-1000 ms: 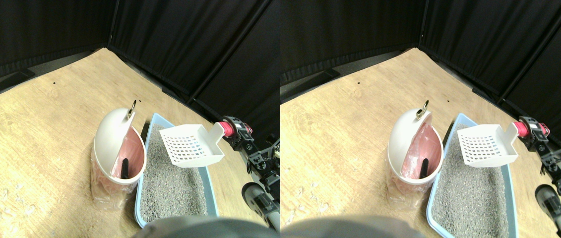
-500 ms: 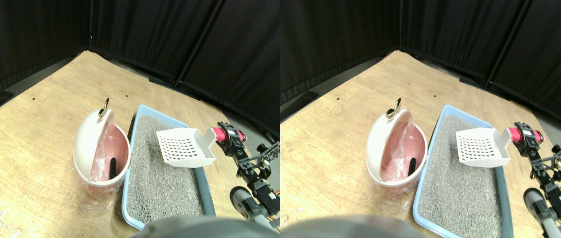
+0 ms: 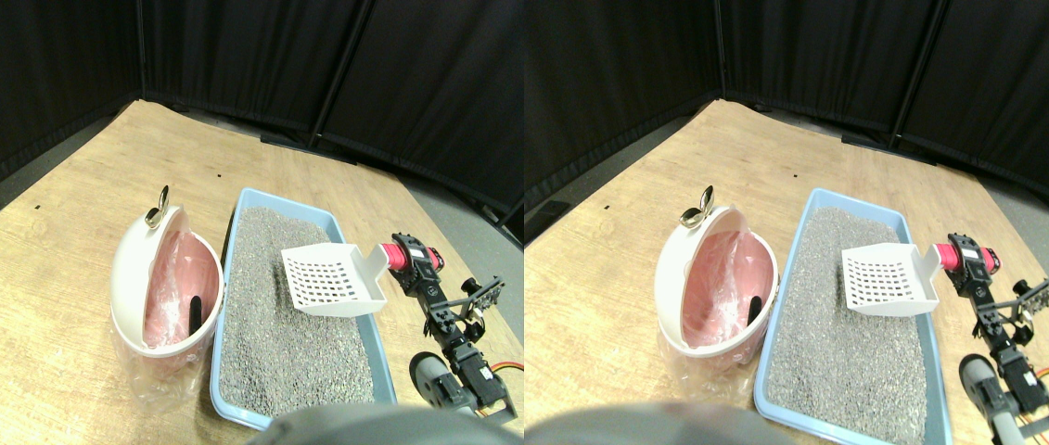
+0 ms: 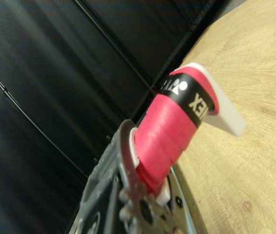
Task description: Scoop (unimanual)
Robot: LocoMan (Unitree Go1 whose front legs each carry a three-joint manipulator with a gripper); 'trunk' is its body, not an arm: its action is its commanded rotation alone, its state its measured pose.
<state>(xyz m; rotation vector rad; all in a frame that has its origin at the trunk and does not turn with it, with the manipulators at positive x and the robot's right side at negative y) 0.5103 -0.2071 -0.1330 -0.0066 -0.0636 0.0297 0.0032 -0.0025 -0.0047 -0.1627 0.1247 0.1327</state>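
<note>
Right gripper [image 3: 397, 256] jaws look clamped on scoop's [image 3: 331, 279] pink-wrapped handle [image 4: 169, 141]. Scoop hangs empty over litter tray [image 3: 236, 232], w/ 1 lined bin [image 3: 139, 269] just beside. Tip front edge down, drive shallow thru litter [image 3: 283, 343], lift level.

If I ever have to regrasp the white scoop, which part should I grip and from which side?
Grip the scoop by its red-wrapped handle, coming from the right, beyond the blue litter tray's right wall. The handle points that way, where the right gripper sits now. The slotted basket is too wide and thin-walled to pinch.
</note>
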